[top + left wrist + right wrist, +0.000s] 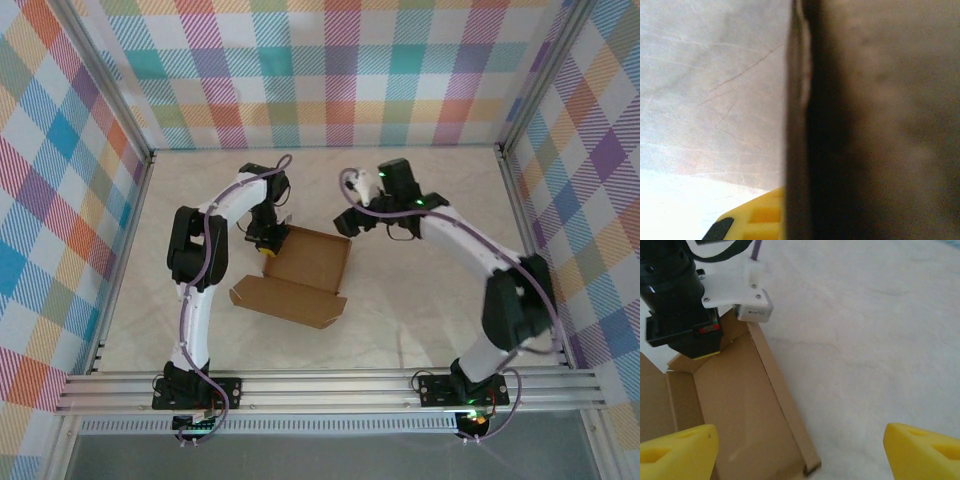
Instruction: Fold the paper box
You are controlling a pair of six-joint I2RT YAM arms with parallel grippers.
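Observation:
The paper box (300, 272) is plain brown cardboard, partly folded, lying mid-table with a raised far section and a low front flap (285, 300). My left gripper (268, 244) sits at its far left corner. In the left wrist view a cardboard wall (865, 125) runs edge-on between the jaws, with one yellow finger (757, 220) pressed against it and the other hidden. My right gripper (800, 455) hangs open over the box's far right corner, and the right side wall (785, 400) ends between its yellow fingers (677, 450). The left gripper body (682, 315) shows at that view's top left.
The pale table (420, 290) is walled by plaid panels (330, 70). An aluminium rail (330, 390) runs along the near edge, where both arm bases are mounted. Bare tabletop (880, 340) lies right of the box.

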